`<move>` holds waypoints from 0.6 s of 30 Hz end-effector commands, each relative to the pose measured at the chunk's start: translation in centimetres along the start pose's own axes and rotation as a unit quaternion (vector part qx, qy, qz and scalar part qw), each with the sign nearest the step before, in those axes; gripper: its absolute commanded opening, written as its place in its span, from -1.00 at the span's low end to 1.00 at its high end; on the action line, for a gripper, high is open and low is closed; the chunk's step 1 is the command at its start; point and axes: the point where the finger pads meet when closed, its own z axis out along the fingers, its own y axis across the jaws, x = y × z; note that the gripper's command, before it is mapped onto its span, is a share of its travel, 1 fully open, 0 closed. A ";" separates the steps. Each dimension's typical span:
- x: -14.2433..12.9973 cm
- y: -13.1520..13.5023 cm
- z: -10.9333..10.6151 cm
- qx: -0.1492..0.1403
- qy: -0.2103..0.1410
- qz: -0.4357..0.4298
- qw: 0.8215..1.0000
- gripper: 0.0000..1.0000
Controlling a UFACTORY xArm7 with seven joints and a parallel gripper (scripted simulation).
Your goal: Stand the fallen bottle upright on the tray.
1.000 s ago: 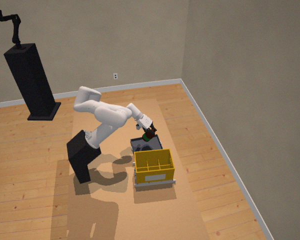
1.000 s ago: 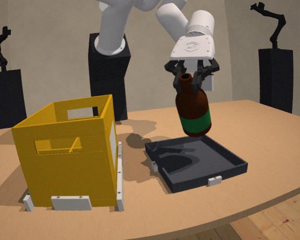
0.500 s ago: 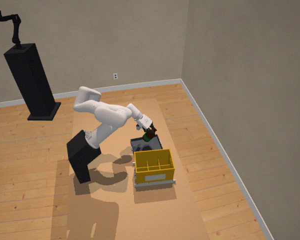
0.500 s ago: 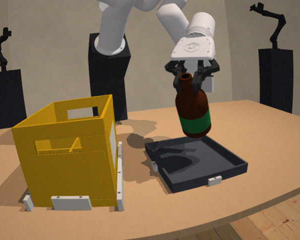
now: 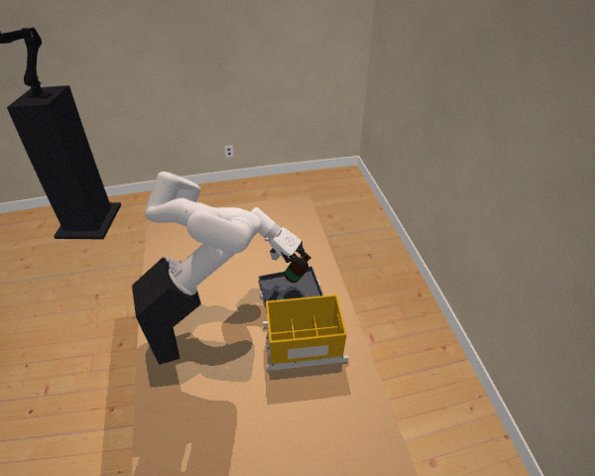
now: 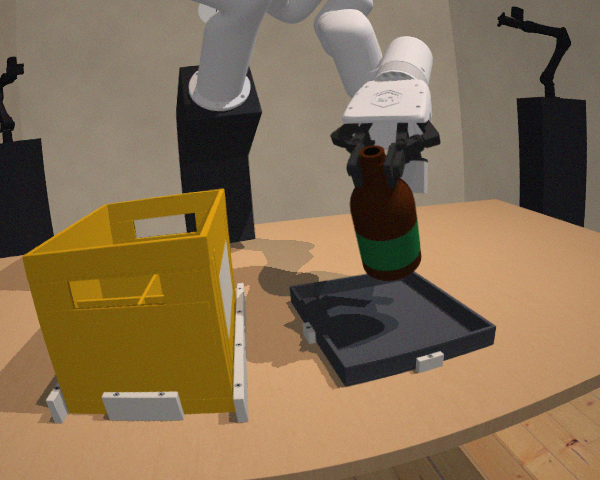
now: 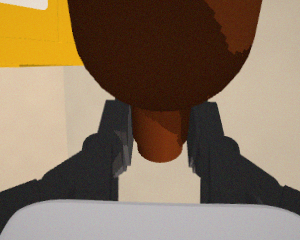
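Observation:
My gripper (image 6: 373, 161) (image 5: 300, 258) (image 7: 160, 97) is shut on the neck of a brown bottle (image 6: 384, 222) (image 5: 295, 272) (image 7: 164, 47) with a green label. The bottle hangs almost upright, tilted a little, with its base in the air just above the back part of the dark grey tray (image 6: 460, 315) (image 5: 268, 283). The tray lies flat on the table and holds nothing but shadow. The bottle's base is hidden in the wrist view.
A yellow crate (image 6: 135, 320) (image 5: 307, 338) with inner dividers stands left of the tray, held by white corner brackets (image 6: 140, 405). Small white stops (image 6: 428, 361) sit at the tray's edges. The arm's black base (image 5: 157, 312) stands further back. Black camera stands are beyond the table.

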 end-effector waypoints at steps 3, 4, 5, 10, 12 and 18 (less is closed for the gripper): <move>0.0 0.0 -0.1 0.001 -0.023 0.002 1.000 -1.00; 0.0 0.0 -0.1 0.001 -0.025 0.002 1.000 -1.00; 0.0 0.0 -0.1 0.001 -0.026 0.002 1.000 -1.00; 0.0 0.0 -0.1 0.000 -0.031 0.002 1.000 -1.00; 0.0 0.0 -0.1 0.000 -0.031 0.002 1.000 -1.00; 0.0 0.0 -0.1 0.000 -0.031 0.002 1.000 -1.00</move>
